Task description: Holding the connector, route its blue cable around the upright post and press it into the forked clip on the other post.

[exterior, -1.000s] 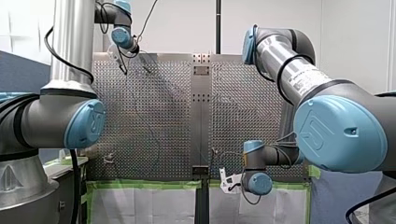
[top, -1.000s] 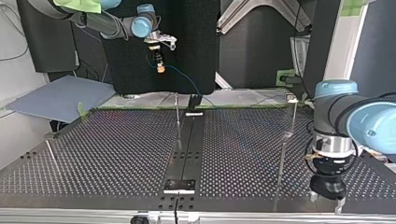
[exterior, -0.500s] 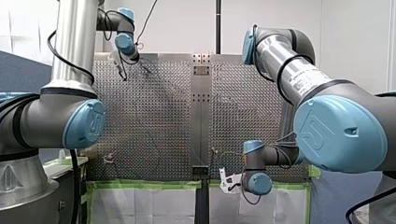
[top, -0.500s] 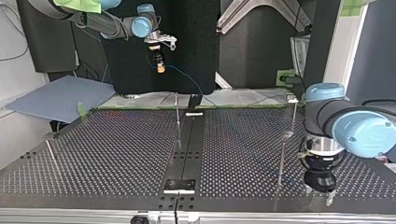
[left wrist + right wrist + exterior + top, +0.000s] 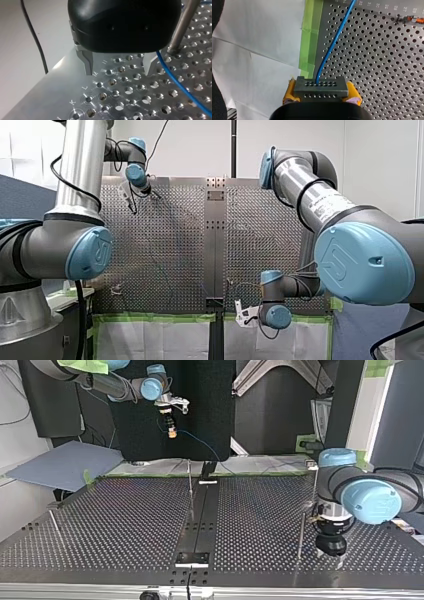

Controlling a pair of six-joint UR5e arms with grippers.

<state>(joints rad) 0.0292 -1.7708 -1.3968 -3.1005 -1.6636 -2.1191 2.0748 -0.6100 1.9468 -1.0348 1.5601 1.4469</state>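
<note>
My right gripper point(image 5: 322, 94) is shut on a grey connector block point(image 5: 321, 86), which sits between its yellow pads point(image 5: 289, 93). The blue cable point(image 5: 334, 45) leaves the block and runs out over the perforated plate. In the top view this gripper point(image 5: 171, 430) hangs high at the back, and the cable point(image 5: 200, 446) drops from it toward the table's far edge. My left gripper point(image 5: 118, 68) is open, its metal fingers point(image 5: 87, 62) just above the plate with nothing between them. An upright post point(image 5: 182, 26) stands close beside it, and the blue cable point(image 5: 180, 85) passes the post's foot. In the top view my left gripper point(image 5: 334, 556) is beside a thin post point(image 5: 300, 530).
More thin posts stand on the plate: one near the middle point(image 5: 190, 482), one at the back right point(image 5: 314, 485). A short rod point(image 5: 54, 522) leans at the top view's left. Green tape point(image 5: 310, 37) and white paper point(image 5: 257, 50) border the plate's edge. A grey sheet point(image 5: 65, 462) lies off the table.
My left arm has moved toward the top view's left and away from the table's near edge, closing in on the thin post. My right arm and the connector have stayed put.
</note>
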